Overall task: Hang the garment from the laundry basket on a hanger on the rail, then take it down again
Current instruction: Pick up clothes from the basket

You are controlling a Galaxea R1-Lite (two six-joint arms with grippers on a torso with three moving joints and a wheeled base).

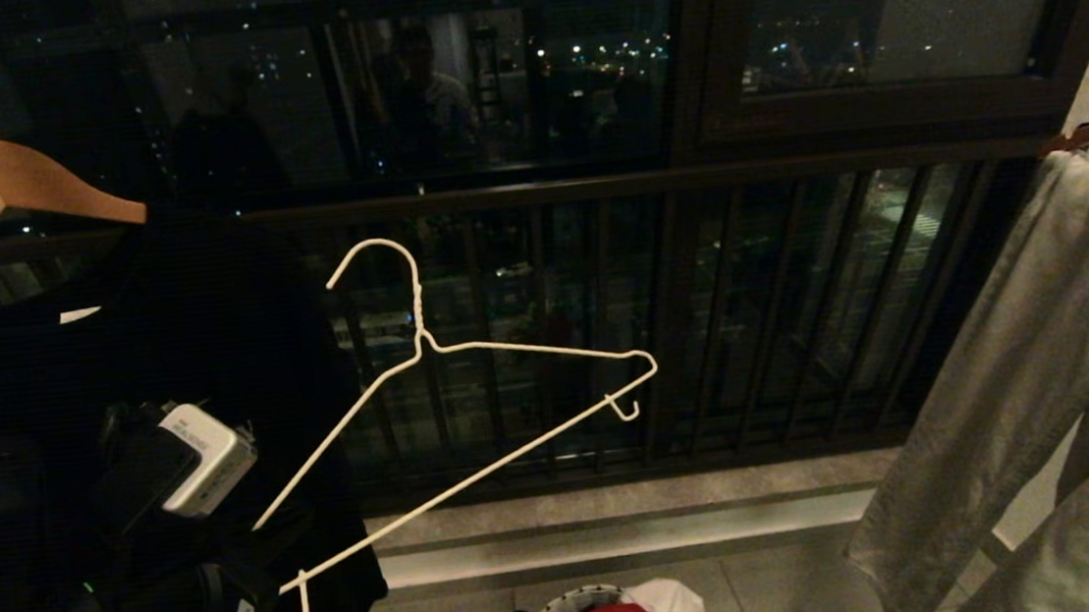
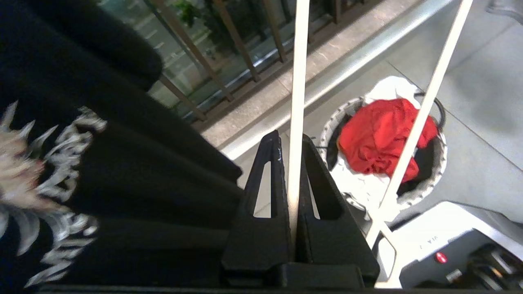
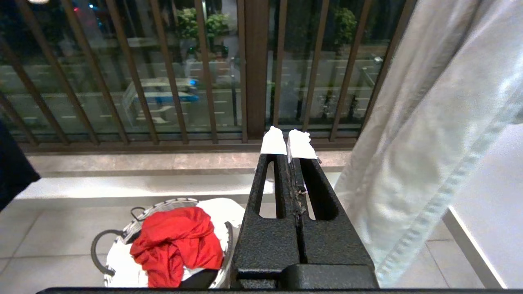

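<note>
White wire hanger (image 2: 297,81) pinched by left tool (image 2: 291,143); right tool (image 3: 289,143) pressed together; red garment (image 3: 175,241) in laundry basket (image 3: 122,237)

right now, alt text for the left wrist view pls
The left gripper fingers are shut on one bar of the white wire hanger. Beyond it on the tiled floor, the laundry basket holds the crumpled red garment; a black printed T-shirt hangs alongside.

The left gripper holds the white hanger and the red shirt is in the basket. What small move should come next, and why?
Probably bring the right gripper, shut and empty, down toward the red T-shirt. It lies crumpled in the laundry basket, while the left gripper grips the white wire hanger bare.
</note>
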